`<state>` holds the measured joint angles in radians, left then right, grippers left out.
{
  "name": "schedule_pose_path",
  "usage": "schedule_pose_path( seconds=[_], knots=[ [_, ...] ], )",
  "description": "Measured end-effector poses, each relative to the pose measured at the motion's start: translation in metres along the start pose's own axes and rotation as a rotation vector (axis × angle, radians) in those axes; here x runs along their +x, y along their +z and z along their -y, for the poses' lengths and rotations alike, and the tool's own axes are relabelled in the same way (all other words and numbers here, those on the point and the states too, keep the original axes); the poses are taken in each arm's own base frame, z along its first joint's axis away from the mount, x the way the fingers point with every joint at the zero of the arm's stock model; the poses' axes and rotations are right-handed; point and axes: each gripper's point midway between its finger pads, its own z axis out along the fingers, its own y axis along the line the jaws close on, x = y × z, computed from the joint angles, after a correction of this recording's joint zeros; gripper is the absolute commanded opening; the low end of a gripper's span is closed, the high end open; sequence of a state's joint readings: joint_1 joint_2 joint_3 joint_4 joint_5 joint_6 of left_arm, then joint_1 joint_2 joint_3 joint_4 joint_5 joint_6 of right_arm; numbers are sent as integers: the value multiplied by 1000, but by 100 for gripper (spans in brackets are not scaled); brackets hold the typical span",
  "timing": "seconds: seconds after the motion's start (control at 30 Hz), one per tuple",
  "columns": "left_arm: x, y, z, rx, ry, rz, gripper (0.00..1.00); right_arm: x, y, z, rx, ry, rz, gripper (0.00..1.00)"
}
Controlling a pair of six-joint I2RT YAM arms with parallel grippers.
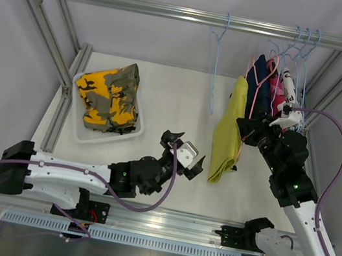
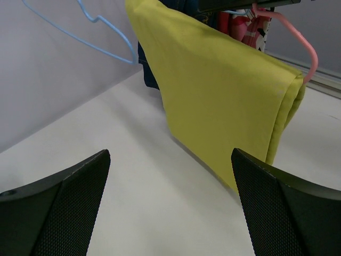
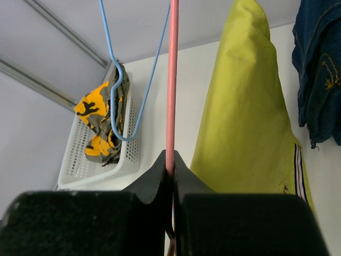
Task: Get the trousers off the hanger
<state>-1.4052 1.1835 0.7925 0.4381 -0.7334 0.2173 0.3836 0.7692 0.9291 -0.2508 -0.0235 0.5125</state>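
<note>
Our right gripper (image 3: 171,170) is clenched on the thin wire of the pink hanger (image 3: 172,80), and the yellow trousers (image 1: 227,131) hang folded over that hanger above the worktop (image 1: 169,101). Our left gripper (image 2: 170,160) stands released, jaws wide and empty, facing the yellow cloth from just beside it.

The camouflage trousers (image 1: 107,96) lie in the white basket (image 1: 110,139). The navy trousers (image 1: 259,84), the pink-red pair (image 1: 274,86) and the lettered white pair (image 1: 288,85) hang bunched at the right of the rail (image 1: 177,13).

We judge the main risk to be the pull: a hard tug could twist the slim wire in our right grip, or the cloth could snag on the hanger's curved end. Pinching only one layer may let the trousers slip free and drop.

We cannot see the bar under the yellow cloth, nor tell whether the pink hook sits on the rail; the bunched pairs overlap too much to separate their hangers
</note>
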Motion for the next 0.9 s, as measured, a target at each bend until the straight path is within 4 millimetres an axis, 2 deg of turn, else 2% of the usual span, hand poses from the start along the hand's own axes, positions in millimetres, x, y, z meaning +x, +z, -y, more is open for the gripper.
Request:
schedule_pose_path(
  seconds=[0.13,0.27,0.47,0.7,0.9],
  knots=[
    [9,12,10,-16,2,7,99,4,0,0,-3,3,-7,0],
    [13,15,25,5,13,12,99,5,1,0,-4,2,-6,0],
    [2,13,60,81,21,53,99,5,1,0,-5,2,-6,0],
    [-9,14,73,114,-12,93,99,4,1,0,-6,2,-5,0],
    [5,26,91,126,11,74,99,4,1,0,-7,2,-4,0]
  ],
)
